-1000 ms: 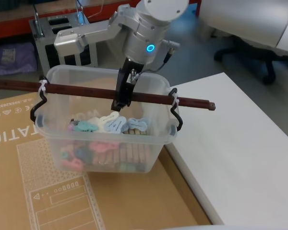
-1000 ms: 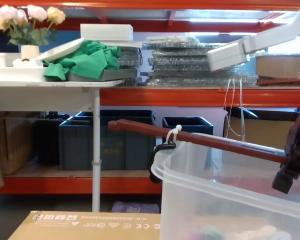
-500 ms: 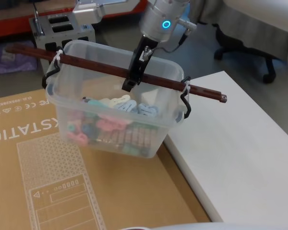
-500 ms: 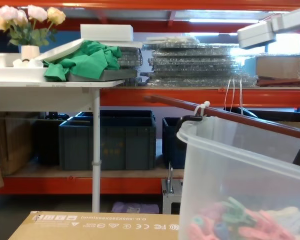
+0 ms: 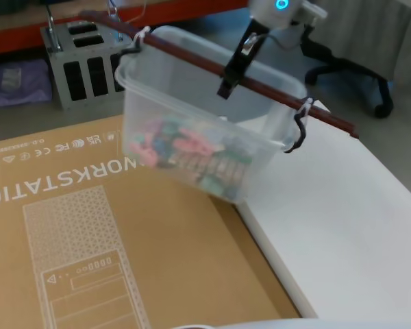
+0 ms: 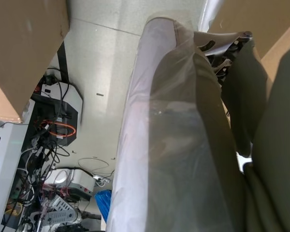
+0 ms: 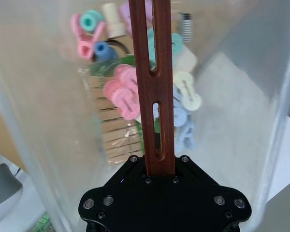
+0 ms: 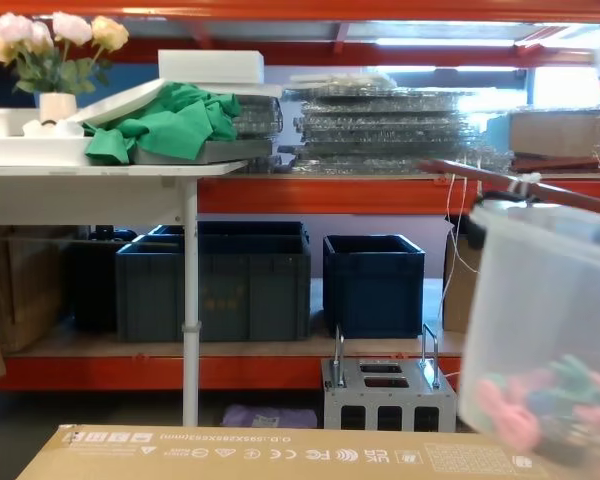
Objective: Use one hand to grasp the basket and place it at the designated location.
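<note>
The basket point(image 5: 192, 116), a translucent white tub, hangs tilted in the air above the seam between the cardboard box and the white table. My right gripper point(image 5: 228, 83) is shut on the middle of its long reddish-brown bar handle point(image 5: 281, 96), which is tied on with white zip ties. Seen from the right wrist, the gripper point(image 7: 160, 166) clamps the slotted handle point(image 7: 154, 87) above coloured clothes pegs point(image 7: 123, 99) lying in the tub. From the chest, the basket point(image 8: 550, 320) hangs at the right edge with pegs at its bottom.
A large cardboard box point(image 5: 89, 233) lies front left, and the white table point(image 5: 335, 226) is at the right. A grey metal rack point(image 5: 82, 65) stands on the floor behind, with an office chair point(image 5: 349, 79) far right. Dark blue crates point(image 8: 215, 280) sit under the shelving.
The right gripper has carried the basket up and to the right, from over the cardboard box toward the white table. The basket now tilts more, and the pegs still lie spread across its bottom.
</note>
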{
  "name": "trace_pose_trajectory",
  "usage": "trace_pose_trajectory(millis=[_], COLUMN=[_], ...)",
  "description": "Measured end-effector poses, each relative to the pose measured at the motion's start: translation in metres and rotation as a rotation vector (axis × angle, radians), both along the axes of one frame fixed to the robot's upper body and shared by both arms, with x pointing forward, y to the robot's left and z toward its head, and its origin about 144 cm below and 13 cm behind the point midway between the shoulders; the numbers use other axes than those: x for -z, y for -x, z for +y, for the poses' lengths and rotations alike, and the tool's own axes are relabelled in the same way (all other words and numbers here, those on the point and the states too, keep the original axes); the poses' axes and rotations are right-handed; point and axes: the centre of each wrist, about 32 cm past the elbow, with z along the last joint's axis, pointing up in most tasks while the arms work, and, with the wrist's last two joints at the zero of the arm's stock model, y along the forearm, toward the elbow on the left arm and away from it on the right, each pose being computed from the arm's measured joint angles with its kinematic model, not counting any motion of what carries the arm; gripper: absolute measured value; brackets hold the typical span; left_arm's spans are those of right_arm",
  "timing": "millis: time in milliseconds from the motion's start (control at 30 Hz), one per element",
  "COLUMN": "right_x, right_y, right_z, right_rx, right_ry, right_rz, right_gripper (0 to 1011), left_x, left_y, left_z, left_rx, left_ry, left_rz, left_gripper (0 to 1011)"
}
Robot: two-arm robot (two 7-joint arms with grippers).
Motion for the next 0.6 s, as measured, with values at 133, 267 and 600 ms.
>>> trace_pose_trajectory(millis=[133, 267, 600], right_x=[0.000, 0.000, 0.003], right_y=[-0.001, -0.002, -0.001], right_z=[-0.007, -0.012, -0.038], right_rx=[0.033, 0.056, 0.148], right_ry=[-0.002, -0.003, -0.004], right_rz=[0.008, 0.017, 0.034], right_gripper=[0, 0, 0], left_x=[0.000, 0.000, 0.000], left_y=[0.000, 0.000, 0.000], left_z=[0.000, 0.000, 0.000], left_rx=[-0.001, -0.001, 0.001], left_ry=[0.000, 0.000, 0.001], left_rz=[0.000, 0.000, 0.000], left_gripper=[0, 0, 0])
